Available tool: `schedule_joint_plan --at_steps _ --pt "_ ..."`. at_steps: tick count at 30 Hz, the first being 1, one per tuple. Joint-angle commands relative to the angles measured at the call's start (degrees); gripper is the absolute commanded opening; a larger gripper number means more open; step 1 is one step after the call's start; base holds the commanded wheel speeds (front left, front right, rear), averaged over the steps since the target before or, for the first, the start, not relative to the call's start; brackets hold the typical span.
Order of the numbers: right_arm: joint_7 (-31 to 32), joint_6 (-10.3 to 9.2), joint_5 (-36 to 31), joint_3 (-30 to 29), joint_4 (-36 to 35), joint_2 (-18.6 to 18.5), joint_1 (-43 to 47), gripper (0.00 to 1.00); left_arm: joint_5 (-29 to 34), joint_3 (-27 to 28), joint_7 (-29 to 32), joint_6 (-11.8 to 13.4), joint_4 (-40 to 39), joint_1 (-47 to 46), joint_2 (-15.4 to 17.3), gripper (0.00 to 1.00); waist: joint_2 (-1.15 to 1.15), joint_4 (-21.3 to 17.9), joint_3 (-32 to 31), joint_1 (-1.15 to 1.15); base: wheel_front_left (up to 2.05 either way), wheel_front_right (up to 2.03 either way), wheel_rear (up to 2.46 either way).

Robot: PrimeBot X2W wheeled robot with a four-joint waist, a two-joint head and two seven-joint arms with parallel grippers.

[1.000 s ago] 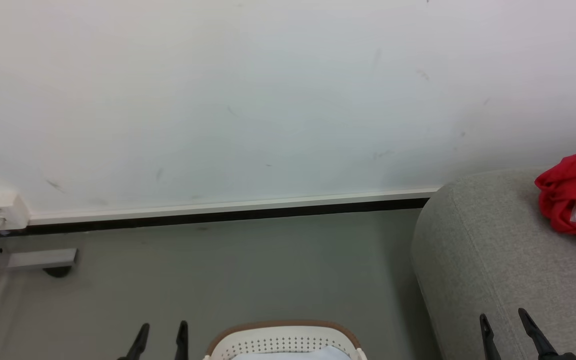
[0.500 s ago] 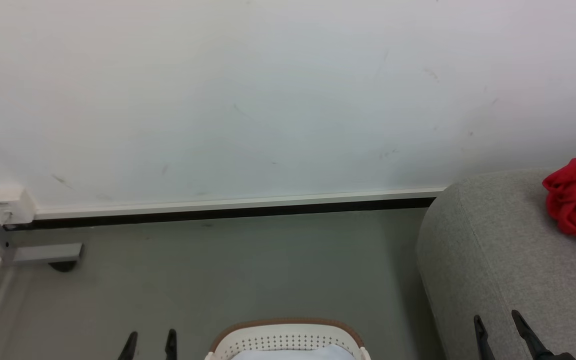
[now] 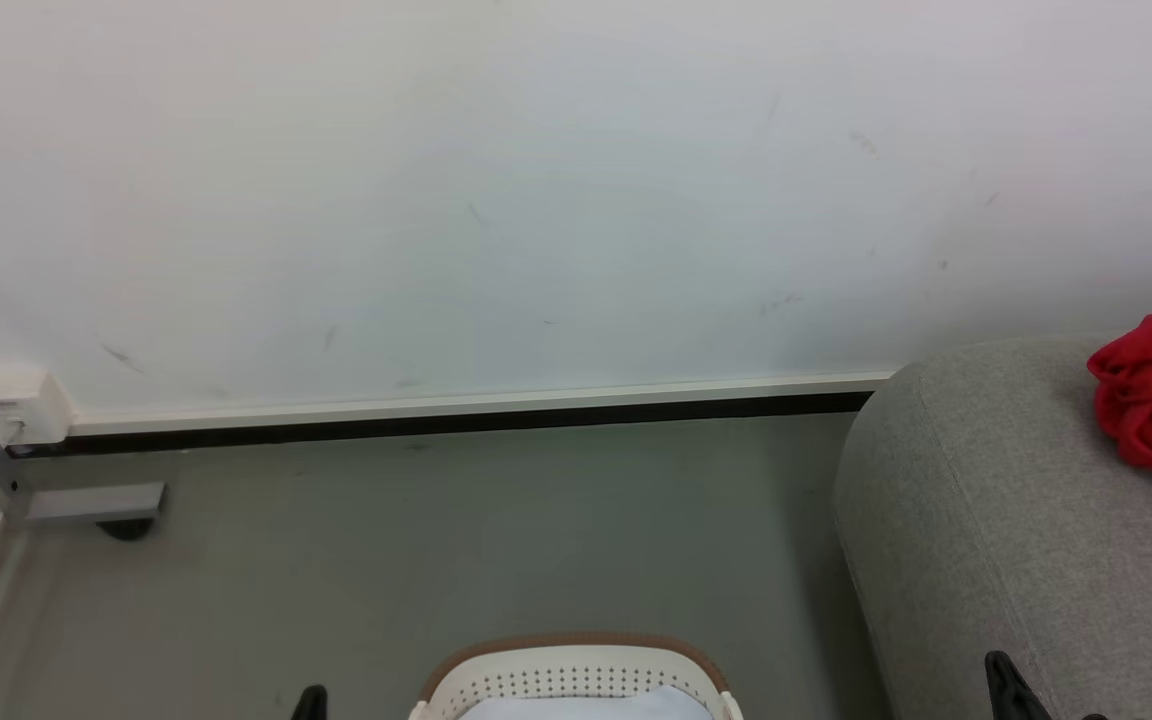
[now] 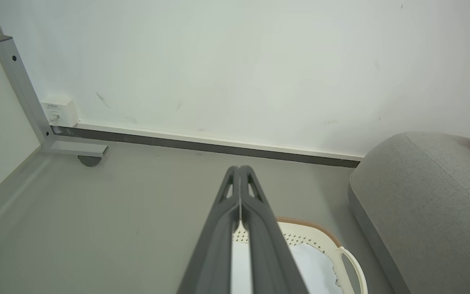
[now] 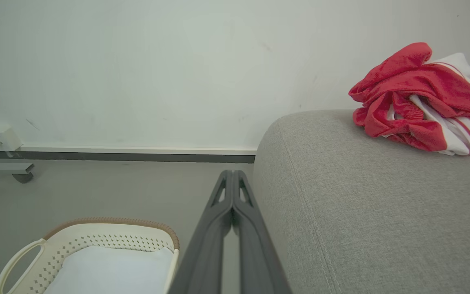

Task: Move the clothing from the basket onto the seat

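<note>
Grey floor runs ahead of both tools to a white wall with a dark skirting strip. Your left tool is pressed together and empty, and the basket sits just below it to the right. Your right tool is also pressed together and empty, with the rounded edge of the seat close on its right. The clothing lies bunched on the seat, ahead and right of that tool, well apart. A metal frame foot stands far to the left tool's left.
</note>
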Motion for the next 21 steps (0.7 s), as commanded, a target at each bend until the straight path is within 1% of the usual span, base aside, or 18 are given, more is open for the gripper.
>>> schedule_joint_plan --at_steps 1,6,7,21 --pt "0.6 -0.01 3.1 -0.7 -0.9 -0.4 -1.6 0.0 -2.9 0.9 0.7 -0.5 -0.5 -1.5 0.2 0.0 0.0 0.0 0.1 0.0 0.0 0.0 0.0" --pt "1.9 -0.01 9.2 -0.9 -1.7 -0.4 -1.8 0.0 -8.3 1.6 2.1 -1.1 -0.5 -2.3 0.1 0.0 0.0 0.0 0.2 0.0 0.0 0.0 0.0" --pt "1.9 -0.01 9.2 -0.9 -1.7 -0.4 -1.8 0.0 -8.3 1.6 2.1 -1.1 -0.5 -2.3 0.1 0.0 0.0 0.0 0.2 0.0 0.0 0.0 0.0" --pt "5.1 -0.03 24.0 -1.5 -3.3 -0.5 -2.9 0.0 -21.7 3.6 5.5 -2.8 -0.4 -4.5 -0.3 0.0 0.0 -0.1 0.7 0.0 0.0 0.0 0.0"
